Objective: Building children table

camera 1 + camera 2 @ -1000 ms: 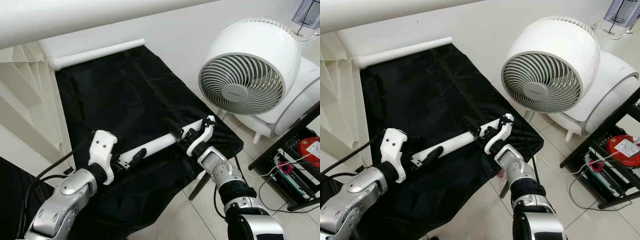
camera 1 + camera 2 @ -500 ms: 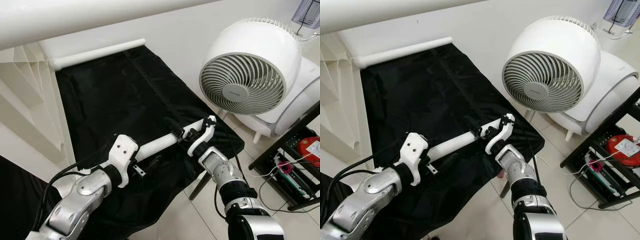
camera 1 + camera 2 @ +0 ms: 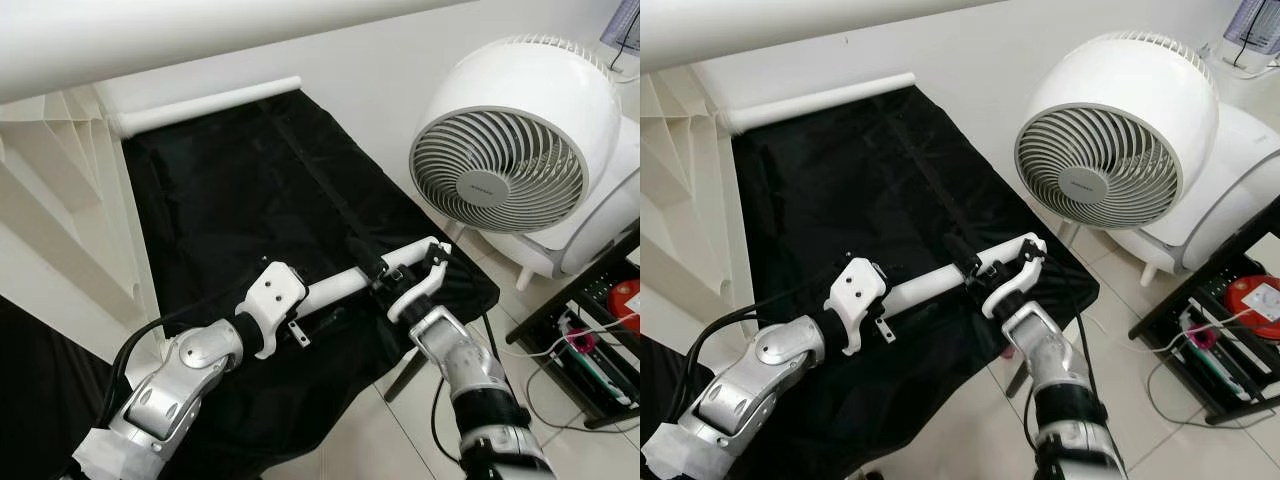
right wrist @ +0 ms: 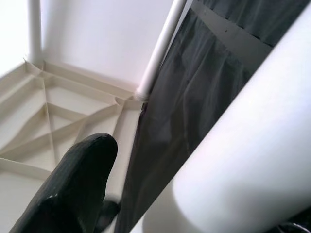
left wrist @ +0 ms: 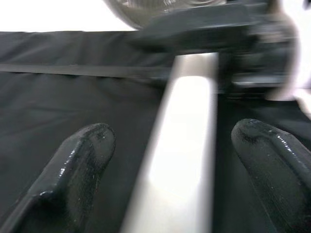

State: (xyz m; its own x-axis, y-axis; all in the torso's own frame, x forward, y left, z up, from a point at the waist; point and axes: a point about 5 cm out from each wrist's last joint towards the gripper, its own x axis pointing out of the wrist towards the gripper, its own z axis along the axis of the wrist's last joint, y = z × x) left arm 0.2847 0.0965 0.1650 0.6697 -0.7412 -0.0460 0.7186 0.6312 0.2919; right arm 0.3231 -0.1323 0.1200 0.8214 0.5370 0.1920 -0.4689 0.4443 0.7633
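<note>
A short white tube (image 3: 335, 287) hangs level over the black fabric (image 3: 250, 180) of the frame. My right gripper (image 3: 385, 272) is shut on the tube's right end; in the right wrist view the tube (image 4: 252, 145) lies against one black finger (image 4: 73, 184). My left gripper (image 3: 308, 312) is at the tube's left part. Its fingers (image 5: 73, 170) stand open on either side of the tube (image 5: 180, 160), with a gap on each side. The tube's left end is hidden behind my left wrist.
A white ribbed plastic panel (image 3: 60, 200) lies at the left. A white rod (image 3: 200, 105) edges the fabric's far side and a thick white tube (image 3: 150, 40) crosses the top. A round white fan (image 3: 510, 160) and a black shelf (image 3: 600, 320) with cables stand at the right.
My left gripper has slid right along the tube, from its left end toward the right gripper. The right gripper has kept its hold. The camera has shifted a little.
</note>
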